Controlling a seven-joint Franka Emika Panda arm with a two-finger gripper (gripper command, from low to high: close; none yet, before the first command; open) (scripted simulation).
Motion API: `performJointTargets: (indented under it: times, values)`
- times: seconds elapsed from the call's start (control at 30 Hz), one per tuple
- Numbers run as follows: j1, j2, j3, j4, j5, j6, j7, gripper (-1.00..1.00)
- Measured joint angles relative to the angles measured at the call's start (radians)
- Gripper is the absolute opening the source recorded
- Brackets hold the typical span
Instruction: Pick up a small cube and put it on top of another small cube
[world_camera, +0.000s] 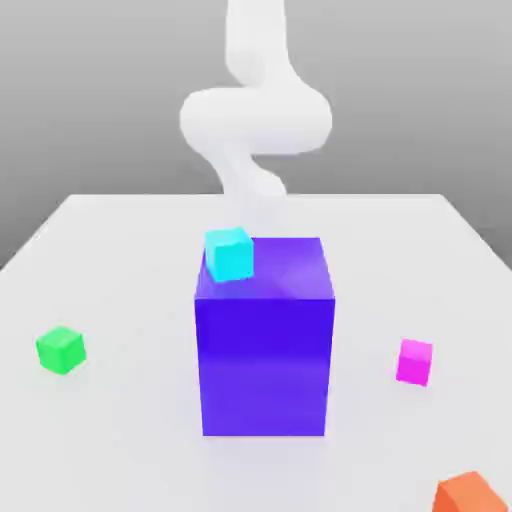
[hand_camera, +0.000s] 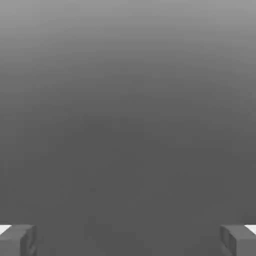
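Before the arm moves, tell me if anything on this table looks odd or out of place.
One thing: the cyan cube sits tilted at the top corner of the big blue block, close to its edge. The green cube and pink cube rest flat.

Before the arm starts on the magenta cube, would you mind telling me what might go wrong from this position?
1. The big blue-violet block stands between the magenta cube and the green cube; a low carry may hit it.
2. The cyan cube by that block could be knocked.
3. The open gripper could choose the wrong small cube.
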Motion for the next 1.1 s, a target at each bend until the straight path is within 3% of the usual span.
performJointTargets:
  times: [0.57, 1.1]
  values:
    - [0.341, 0.295, -0.058, -0.210, -0.074, 0.211, -0.694, 0.00]
    - [0.624, 0.571, -0.091, -0.407, -0.066, 0.410, -1.398, 0.00]
